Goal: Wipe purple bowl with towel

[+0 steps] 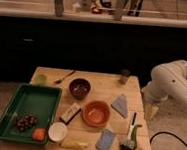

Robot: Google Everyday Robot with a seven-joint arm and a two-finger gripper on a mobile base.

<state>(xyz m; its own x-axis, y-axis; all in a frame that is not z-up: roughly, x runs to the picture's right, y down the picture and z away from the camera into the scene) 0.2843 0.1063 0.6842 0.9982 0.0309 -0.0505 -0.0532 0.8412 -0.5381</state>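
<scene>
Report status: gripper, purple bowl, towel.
Gripper at wooden table's right edge, touching nothing. Dark purple round bowl mid-table, untouched. Grey-blue triangular towel lies between them; orange bowl beside it.

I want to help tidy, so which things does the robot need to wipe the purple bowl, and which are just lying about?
Needed: purple bowl; folded blue towel; gripper, beside the right edge of the table.

Just lying about: orange bowl; white bowl; green tray; brush; fork; second blue cloth.
</scene>
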